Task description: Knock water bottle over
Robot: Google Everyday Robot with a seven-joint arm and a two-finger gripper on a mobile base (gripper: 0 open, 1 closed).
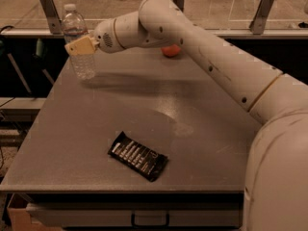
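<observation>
The water bottle (74, 27) is clear ribbed plastic with a white cap. It stands upright at the far left corner of the grey table (144, 105). My gripper (80, 46), with tan tips, reaches in from the right at the bottle's mid-height, in front of its middle and touching or nearly touching it. The label band shows just above the gripper. The white arm (202, 47) stretches across the back of the table from the lower right.
A black snack bar wrapper (138, 156) lies near the table's front centre. An orange round object (170, 51) sits at the back behind the arm. A railing with metal posts (48, 4) runs behind the table. A drawer handle (150, 220) shows under the front edge.
</observation>
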